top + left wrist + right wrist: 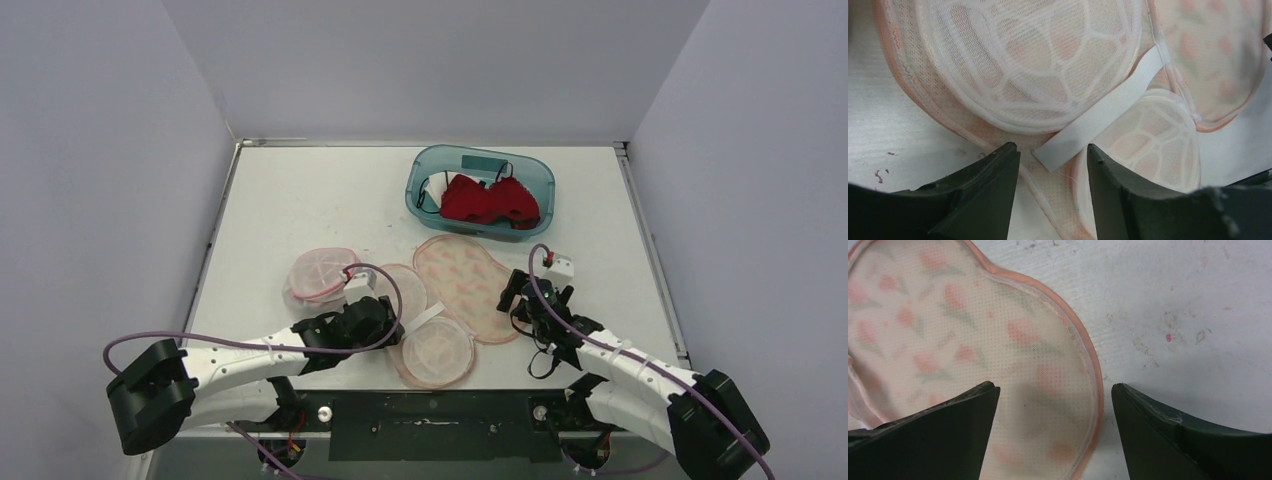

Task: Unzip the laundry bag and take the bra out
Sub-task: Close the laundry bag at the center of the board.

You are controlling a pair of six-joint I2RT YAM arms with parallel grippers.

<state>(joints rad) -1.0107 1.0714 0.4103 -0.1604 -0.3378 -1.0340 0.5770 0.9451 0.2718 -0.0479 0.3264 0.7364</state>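
**Step in hand.** The laundry bag (462,285) lies spread open near the front middle of the bench (300,190), so treat the unzipping as done. The red bra (490,200) sits in the blue tub (415,178) at the back, well apart from the bag. On that evidence the removal also looks complete. The mesh is see-through, and nothing else shows under the cups.

**Claw state.**
- Left claw (1052,149): jaws partly apart and clamped on nothing. The free end of the white strap (1108,112) lies on the bag between the fingertips. The large mesh cup (1033,60) is just beyond it, and a smaller cup (1153,140) is to the right.
- Right claw (1054,387): jaws wide apart and empty. They straddle the pink bound edge of the flowered panel (973,340), with bare bench (1173,315) under the right finger.

**Next move.** If you want to look under a cup, close the left claw on the strap end and lift. The strap is thin and flat against the fabric, so bring the fingertips down to the surface before closing. If not, raise both claws straight up and clear of the bag.

**Edges and room.**
- The bag's near cup lies close to the front edge of the bench, so do not drag the bag toward the arm bases.
- There is open bench to the left of the tub and along the right side.
- Walls close in the left, back and right sides, so keep sweeps inside the bench outline.
- The two claws are apart with the bag between them, so a lift by one needs no move by the other.
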